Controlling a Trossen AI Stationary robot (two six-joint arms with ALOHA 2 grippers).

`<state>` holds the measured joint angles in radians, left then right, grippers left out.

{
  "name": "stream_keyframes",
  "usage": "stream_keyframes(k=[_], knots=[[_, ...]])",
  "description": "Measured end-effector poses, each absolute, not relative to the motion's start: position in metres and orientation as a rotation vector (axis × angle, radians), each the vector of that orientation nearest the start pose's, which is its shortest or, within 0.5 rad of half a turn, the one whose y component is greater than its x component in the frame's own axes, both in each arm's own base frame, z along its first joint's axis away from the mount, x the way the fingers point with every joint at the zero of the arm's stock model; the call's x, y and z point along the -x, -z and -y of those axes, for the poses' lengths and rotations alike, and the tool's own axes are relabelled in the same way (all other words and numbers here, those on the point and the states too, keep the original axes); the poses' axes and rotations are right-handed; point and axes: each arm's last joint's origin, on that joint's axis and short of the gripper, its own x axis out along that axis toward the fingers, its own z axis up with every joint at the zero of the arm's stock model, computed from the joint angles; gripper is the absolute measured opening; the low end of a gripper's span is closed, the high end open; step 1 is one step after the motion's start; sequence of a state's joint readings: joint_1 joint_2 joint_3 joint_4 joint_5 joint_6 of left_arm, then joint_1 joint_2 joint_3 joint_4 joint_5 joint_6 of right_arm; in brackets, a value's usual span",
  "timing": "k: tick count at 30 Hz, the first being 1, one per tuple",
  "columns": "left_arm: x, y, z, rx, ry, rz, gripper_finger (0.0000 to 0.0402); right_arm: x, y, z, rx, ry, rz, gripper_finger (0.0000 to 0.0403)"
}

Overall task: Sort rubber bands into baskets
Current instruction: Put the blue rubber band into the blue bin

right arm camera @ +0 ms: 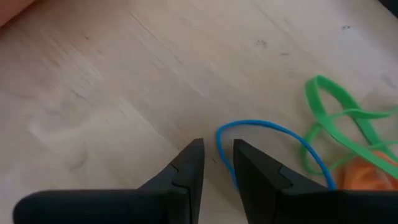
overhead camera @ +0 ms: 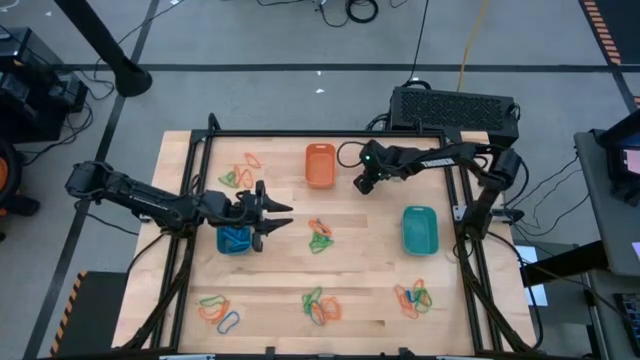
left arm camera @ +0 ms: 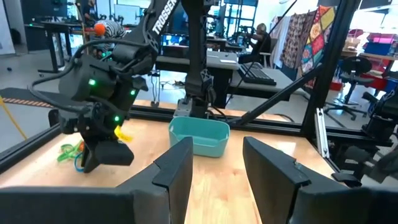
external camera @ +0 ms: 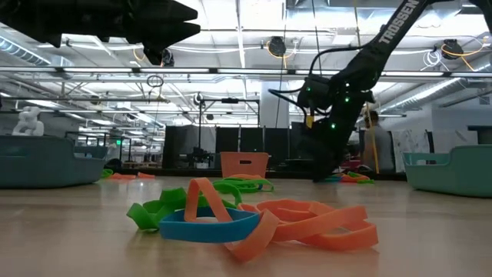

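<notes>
Wooden table [overhead camera: 370, 270]: rubber bands [overhead camera: 320, 236] lie between orange basket [overhead camera: 320, 165] and left end effector [overhead camera: 285, 215].
</notes>
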<state>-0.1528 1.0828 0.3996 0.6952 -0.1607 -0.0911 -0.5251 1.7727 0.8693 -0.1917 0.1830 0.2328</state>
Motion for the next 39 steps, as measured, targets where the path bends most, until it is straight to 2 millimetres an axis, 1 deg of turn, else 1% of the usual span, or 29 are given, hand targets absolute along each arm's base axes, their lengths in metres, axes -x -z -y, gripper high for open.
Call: stream_keyframes(k=[4, 6, 8, 11, 13, 18, 20, 23, 27, 31, 34, 39], knots=[[-0.219, -0.230, 0.029, 0.093, -0.007, 0.012, 0.0148, -0.272, -0.114, 0.164, -0.378, 0.763, -1.055, 0.0079], [-0.219, -0.230, 0.029, 0.092, -0.007, 0.012, 0.0148, -0.271, -0.112, 0.165, -0.367, 0.758, -1.066, 0.0071], [-0.219, -0.230, 0.029, 0.092, -0.007, 0.011, 0.0148, -0.270, -0.113, 0.165, -0.358, 0.761, -1.070, 0.0055], [-0.219, -0.229, 0.029, 0.092, -0.007, 0.007, 0.0148, -0.268, -0.115, 0.167, -0.353, 0.753, -1.070, 0.0015], [-0.219, -0.229, 0.029, 0.091, -0.007, 0.007, 0.0148, -0.268, -0.116, 0.167, -0.348, 0.756, -1.066, 0.0006], [-0.219, -0.229, 0.029, 0.091, -0.007, 0.005, 0.0148, -0.266, -0.125, 0.166, -0.344, 0.760, -1.043, 0.0002], [-0.219, -0.229, 0.029, 0.090, -0.007, 0.004, 0.0148, -0.264, -0.131, 0.163, -0.339, 0.756, -1.042, 0.0001], [-0.219, -0.227, 0.029, 0.086, -0.008, -0.014, 0.0148, -0.266, -0.151, 0.158, -0.335, 0.736, -0.961, 0.0001], [-0.219, -0.222, 0.028, 0.078, -0.015, -0.070, 0.0148, -0.269, -0.175, 0.143, -0.359, 0.615, -0.873, 0.0001], [-0.218, -0.219, 0.028, 0.073, -0.017, -0.100, 0.0148, -0.276, -0.201, 0.119, -0.388, 0.446, -0.758, 0.0000], [-0.218, -0.219, 0.028, 0.069, -0.016, -0.099, 0.0148, -0.282, -0.213, 0.097, -0.404, 0.311, -0.701, 0.0000], [-0.220, -0.217, 0.031, -0.030, 0.019, -0.104, 0.0148, -0.299, -0.229, 0.054, -0.435, 0.033, -0.583, 0.0000]])
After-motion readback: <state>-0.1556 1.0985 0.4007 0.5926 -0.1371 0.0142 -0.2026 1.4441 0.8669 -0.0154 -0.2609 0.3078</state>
